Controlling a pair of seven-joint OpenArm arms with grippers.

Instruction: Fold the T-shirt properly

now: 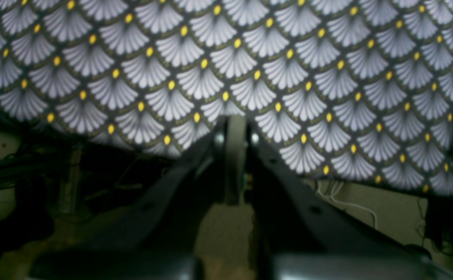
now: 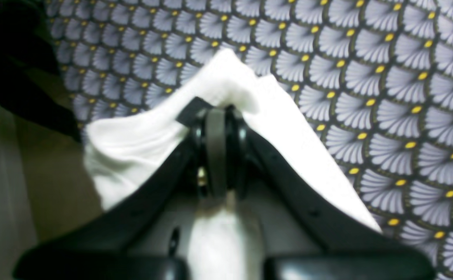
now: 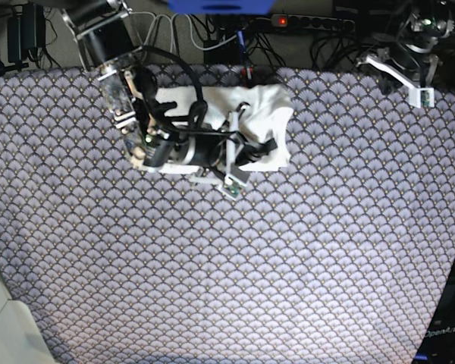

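Note:
The T-shirt lies as a folded white bundle near the table's back edge in the base view, with a black patch showing. My right gripper is shut on a raised fold of the T-shirt, and white cloth bunches around its fingertips. In the base view that arm lies across the bundle and hides much of it, with the right gripper at the bundle's right side. My left gripper is shut on nothing and hangs by the edge of the tablecloth. The left arm sits at the back right, away from the shirt.
A scale-patterned tablecloth covers the whole table. Cables and a power strip run behind the back edge. A pale object stands off the front left corner. Floor and wires show past the table edge.

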